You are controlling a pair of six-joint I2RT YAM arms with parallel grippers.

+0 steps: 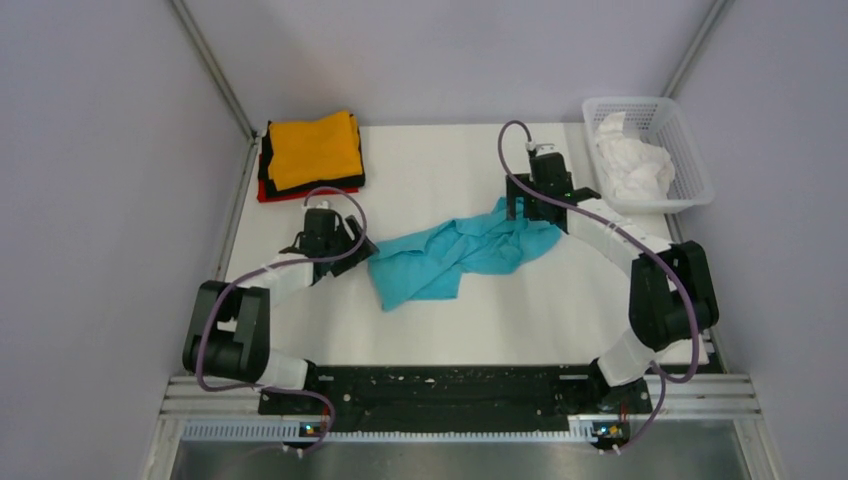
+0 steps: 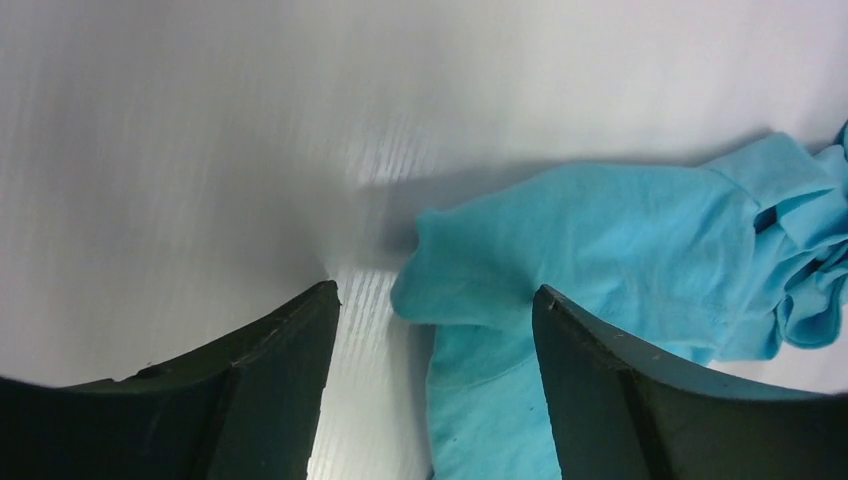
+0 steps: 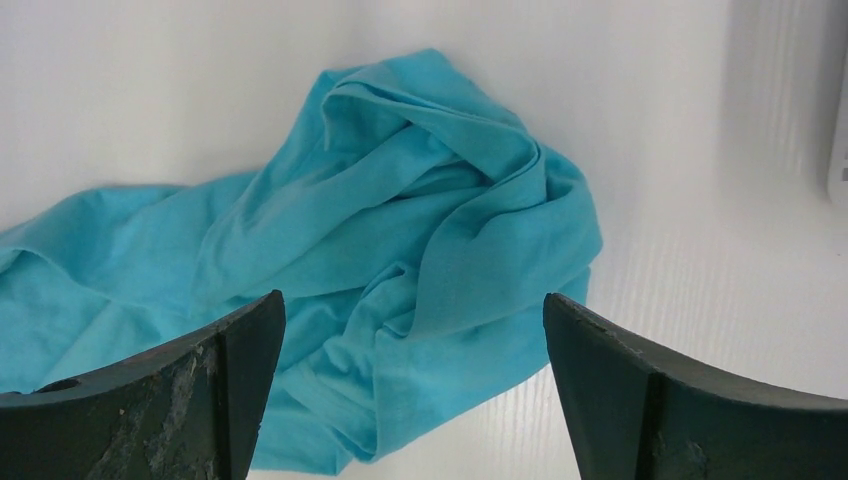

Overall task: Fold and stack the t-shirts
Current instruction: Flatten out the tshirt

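Spread wide and gripping nothing: left gripper (image 1: 335, 240) at the left edge of the crumpled teal t-shirt (image 1: 450, 255), right gripper (image 1: 530, 205) over its bunched right end, probably set to pinch both ends and pull the cloth flat on the table (image 1: 450, 330). Beyond, orange-topped folded stack (image 1: 312, 150) at the far left corner, white t-shirt (image 1: 632, 165) in the basket (image 1: 640, 102) far right. Seemingly nothing blocking either reach.

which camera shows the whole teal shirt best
The top view: almost all of the teal shirt shows there, crumpled, with its full spread in frame. The left wrist view shows only one flatter end of it, running off the frame. The right wrist view shows the bunched other end, cut off at the left edge.
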